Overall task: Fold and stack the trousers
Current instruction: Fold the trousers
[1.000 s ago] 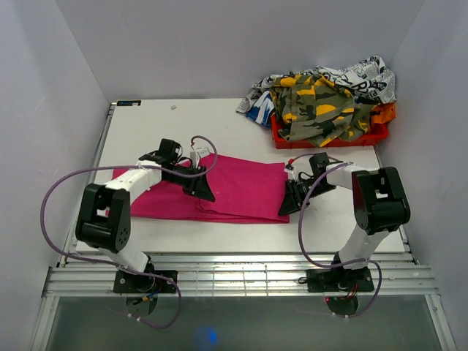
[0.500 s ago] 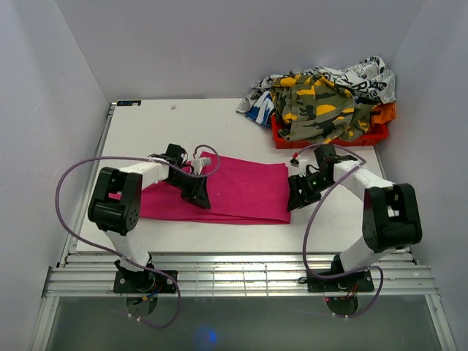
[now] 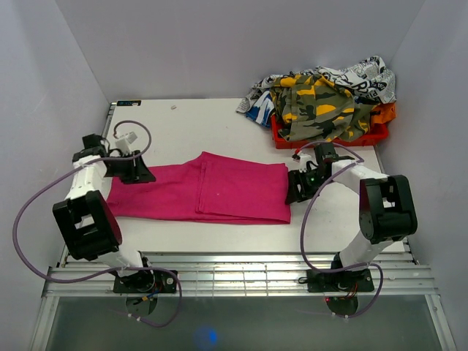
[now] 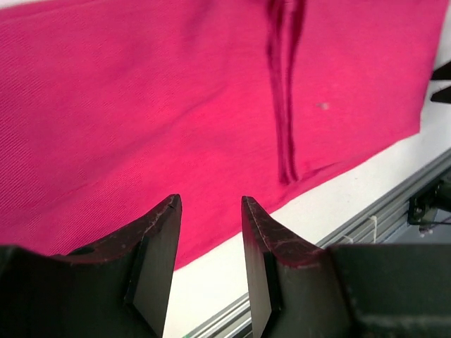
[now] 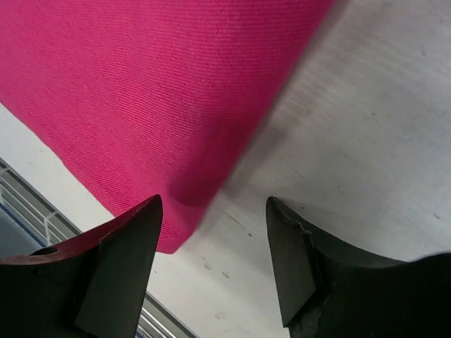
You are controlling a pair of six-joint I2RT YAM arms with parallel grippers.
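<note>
The hot-pink trousers point(image 3: 219, 191) lie flat along the middle of the white table point(image 3: 183, 124), with a seam ridge near their middle. My left gripper point(image 3: 145, 174) is at their left end, open and empty. In the left wrist view the left gripper point(image 4: 210, 204) hovers over the near edge of the trousers point(image 4: 176, 105). My right gripper point(image 3: 293, 193) is at their right edge, open and empty. In the right wrist view the right gripper point(image 5: 211, 204) straddles bare table beside the corner of the trousers point(image 5: 141, 91).
A red tray point(image 3: 329, 139) at the back right holds a heap of clothes, with a camouflage garment point(image 3: 318, 106) on top. A metal rail point(image 3: 234, 267) runs along the table's near edge. Walls close in the left, back and right.
My left gripper has moved from the middle of the trousers to their left end. The right gripper has shifted slightly along the right edge. The cloth lies much as before.
</note>
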